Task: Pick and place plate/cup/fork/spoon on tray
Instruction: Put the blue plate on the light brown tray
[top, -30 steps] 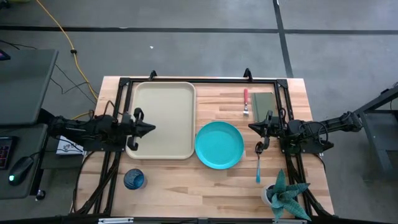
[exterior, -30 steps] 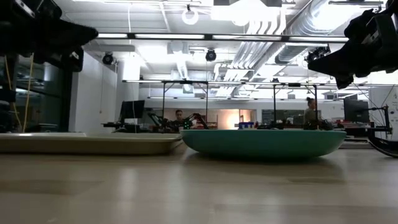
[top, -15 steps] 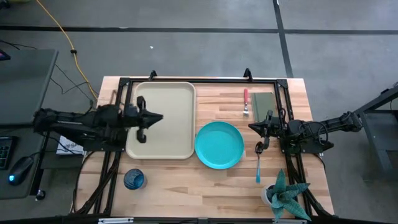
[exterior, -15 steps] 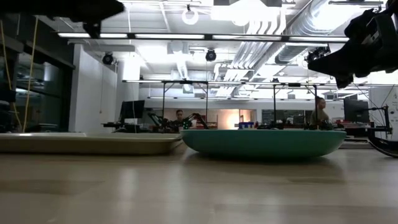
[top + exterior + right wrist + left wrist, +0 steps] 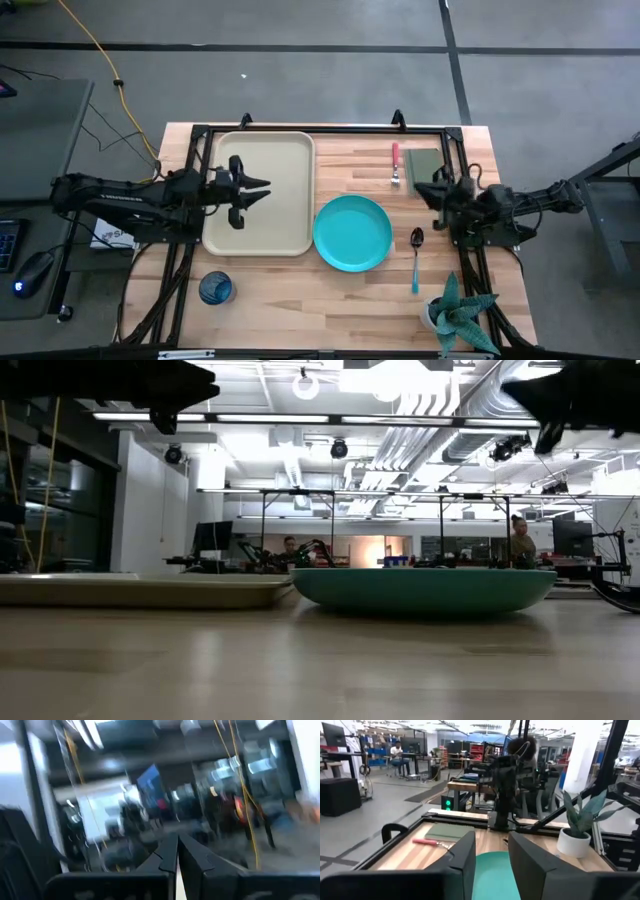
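Left pincer (image 5: 262,189), parted and empty, hovers over the tray (image 5: 260,240), plate (image 5: 352,232) just beyond.

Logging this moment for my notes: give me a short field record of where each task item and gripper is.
tray: left part of table, nothing on it
plate: on the wood, beside the tray
cup: near edge, left corner
fork: far side, beside grey-green pad
spoon: right of plate
left gripper: above tray, jaws apart, holding nothing
right gripper: above the right part of the table, shut, holding nothing
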Action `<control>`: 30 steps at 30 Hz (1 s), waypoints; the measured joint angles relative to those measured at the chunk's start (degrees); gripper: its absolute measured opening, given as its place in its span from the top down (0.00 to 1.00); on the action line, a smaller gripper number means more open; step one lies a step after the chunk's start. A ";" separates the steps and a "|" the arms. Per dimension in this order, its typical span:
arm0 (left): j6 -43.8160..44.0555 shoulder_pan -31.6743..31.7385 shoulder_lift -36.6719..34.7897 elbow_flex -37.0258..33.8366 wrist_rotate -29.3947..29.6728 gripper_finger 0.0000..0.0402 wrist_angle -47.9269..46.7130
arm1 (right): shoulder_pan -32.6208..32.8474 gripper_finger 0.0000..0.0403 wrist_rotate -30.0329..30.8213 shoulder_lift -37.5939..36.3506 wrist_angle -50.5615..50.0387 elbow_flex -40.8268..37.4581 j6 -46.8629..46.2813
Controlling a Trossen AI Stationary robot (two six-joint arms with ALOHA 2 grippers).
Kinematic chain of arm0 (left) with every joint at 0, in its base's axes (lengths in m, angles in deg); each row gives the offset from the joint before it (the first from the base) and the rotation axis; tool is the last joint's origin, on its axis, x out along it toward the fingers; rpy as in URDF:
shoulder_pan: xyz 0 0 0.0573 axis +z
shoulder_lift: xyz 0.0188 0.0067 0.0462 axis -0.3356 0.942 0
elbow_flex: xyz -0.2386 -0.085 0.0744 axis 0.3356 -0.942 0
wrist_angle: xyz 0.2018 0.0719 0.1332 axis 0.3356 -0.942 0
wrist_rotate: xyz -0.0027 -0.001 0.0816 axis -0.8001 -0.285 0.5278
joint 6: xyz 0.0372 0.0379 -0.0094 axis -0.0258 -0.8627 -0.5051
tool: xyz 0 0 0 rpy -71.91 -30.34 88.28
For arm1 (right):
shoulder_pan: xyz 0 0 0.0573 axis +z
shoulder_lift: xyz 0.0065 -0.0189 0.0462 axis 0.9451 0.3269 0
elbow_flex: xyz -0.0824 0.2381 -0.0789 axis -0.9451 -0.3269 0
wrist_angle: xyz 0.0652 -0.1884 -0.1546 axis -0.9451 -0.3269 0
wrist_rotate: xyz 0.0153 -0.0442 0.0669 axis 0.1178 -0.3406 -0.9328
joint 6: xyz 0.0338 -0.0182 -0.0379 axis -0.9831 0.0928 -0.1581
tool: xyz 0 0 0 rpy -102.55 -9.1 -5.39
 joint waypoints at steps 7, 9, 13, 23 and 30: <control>0.12 0.00 -0.02 -0.01 0.04 0.74 2.01 | -3.09 0.98 -16.78 14.84 23.35 2.63 8.56; 0.34 0.00 -0.02 -0.01 0.04 0.74 2.38 | -3.69 0.98 -9.41 19.08 19.86 6.01 9.02; 1.44 -0.04 -0.02 -0.01 0.04 0.74 2.16 | -5.16 0.92 8.46 25.09 -3.28 15.58 7.36; 4.62 -1.48 -0.02 -0.01 0.02 0.74 0.76 | -10.85 0.55 2.09 40.82 -58.57 31.32 -29.31; 6.32 -1.49 -0.02 -0.01 0.00 0.74 0.68 | -11.04 0.47 -2.95 51.60 -55.28 29.22 -34.89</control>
